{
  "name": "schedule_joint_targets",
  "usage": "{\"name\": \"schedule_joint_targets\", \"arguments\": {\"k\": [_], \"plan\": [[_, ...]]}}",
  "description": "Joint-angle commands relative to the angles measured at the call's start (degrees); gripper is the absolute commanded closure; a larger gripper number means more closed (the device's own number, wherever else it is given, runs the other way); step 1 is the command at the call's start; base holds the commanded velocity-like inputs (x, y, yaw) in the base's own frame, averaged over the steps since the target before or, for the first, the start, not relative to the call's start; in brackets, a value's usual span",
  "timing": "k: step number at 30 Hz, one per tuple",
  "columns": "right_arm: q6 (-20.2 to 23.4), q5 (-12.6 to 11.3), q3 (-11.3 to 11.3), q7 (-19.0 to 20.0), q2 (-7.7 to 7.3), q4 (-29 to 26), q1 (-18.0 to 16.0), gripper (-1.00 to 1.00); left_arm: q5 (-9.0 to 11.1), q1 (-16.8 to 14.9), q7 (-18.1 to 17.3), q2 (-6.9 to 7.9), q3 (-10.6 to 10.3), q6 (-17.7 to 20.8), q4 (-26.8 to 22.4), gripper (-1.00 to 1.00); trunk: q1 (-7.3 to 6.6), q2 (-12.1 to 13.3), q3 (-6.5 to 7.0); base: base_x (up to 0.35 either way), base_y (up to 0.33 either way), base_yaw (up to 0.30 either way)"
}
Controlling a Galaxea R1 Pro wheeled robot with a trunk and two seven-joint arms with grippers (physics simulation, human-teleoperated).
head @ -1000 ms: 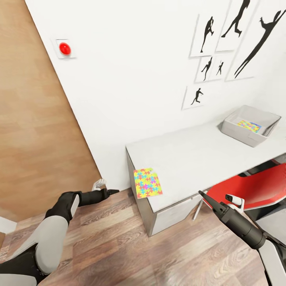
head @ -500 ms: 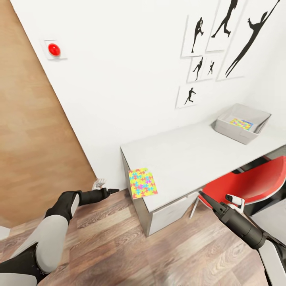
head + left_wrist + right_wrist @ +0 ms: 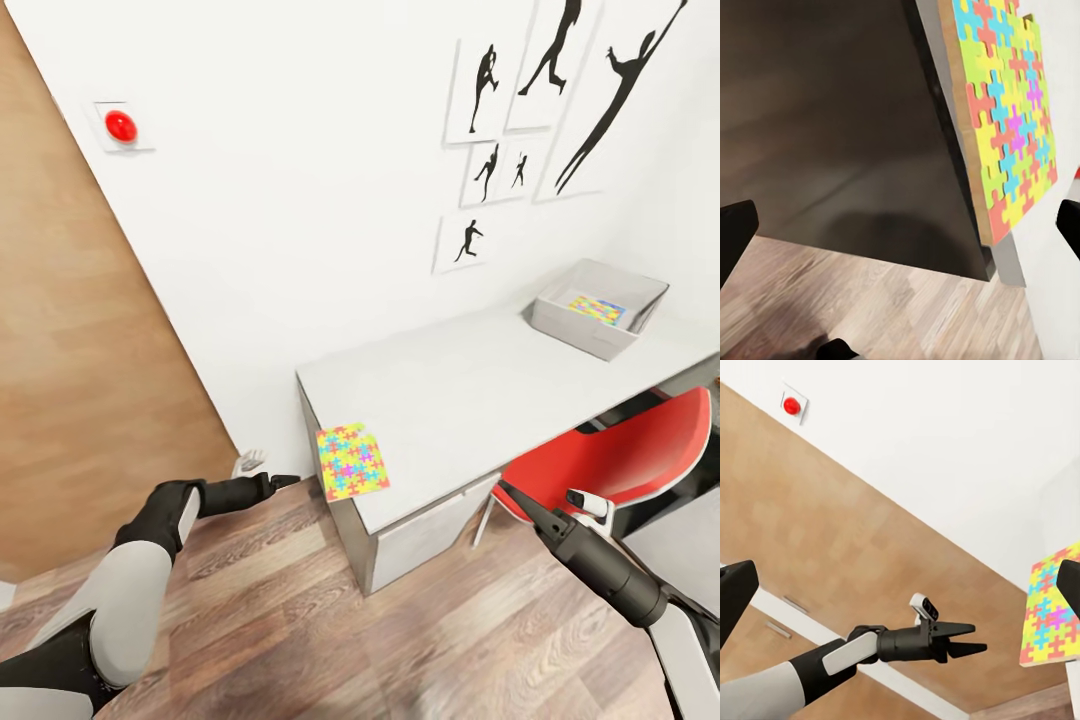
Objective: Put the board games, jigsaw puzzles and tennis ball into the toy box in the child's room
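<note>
**Left arm nearest to the puzzle at the desk's corner**

The left gripper [image 3: 285,482] hangs low over the wood floor beside the table's end panel, its fingers drawn to a narrow point in the head view. In its own wrist view, however, the two dark fingertips sit at opposite edges with a wide gap between them, so the jaws read as apart and empty. From that gripper the jigsaw puzzle [image 3: 351,462] lies at about two o'clock in the head view, just beyond the fingertips and a step higher, on the near corner of the table [image 3: 470,390]. The sheet's outer edge runs along the table's end. Its long axis points roughly from five to eleven o'clock, following that edge.

The right gripper [image 3: 512,497] hovers at the table's front edge beside a red chair [image 3: 610,460], well apart from the puzzle, which lies at about ten o'clock from it. Its wrist view likewise shows its fingertips far apart, holding nothing.

Farther out, at about two o'clock from the puzzle, the toy box [image 3: 598,306] stands at the table's far end against the wall, with a second bright puzzle sheet [image 3: 597,308] lying inside.

By this layout the left arm looks the better placed to take the corner sheet, reaching up and across the table's end.
</note>
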Motion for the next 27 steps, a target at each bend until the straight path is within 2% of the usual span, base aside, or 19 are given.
{"name": "schedule_joint_targets", "arguments": {"k": [1,16,27], "plan": [[0.4,-0.3,0.0,0.0,0.01,0.0,0.0,-1.0,-0.6,-0.1,-0.5,-0.06,0.5,0.4,-0.1,-1.0,0.03,-0.1,-0.09,0.0,-0.039,-0.115],[0.4,-0.3,0.1,0.0,-0.02,0.0,0.0,-1.0,-0.6,-0.1,-0.5,-0.06,0.5,0.2,-0.1,-1.0,0.03,-0.1,0.21,0.011,-0.066,-0.217],[0.4,-0.3,0.0,0.0,0.08,0.0,0.0,-1.0,-0.6,-0.1,-0.5,0.01,0.5,0.2,-0.1,-1.0,0.03,-0.1,0.25,0.064,-0.014,-0.046]]}}
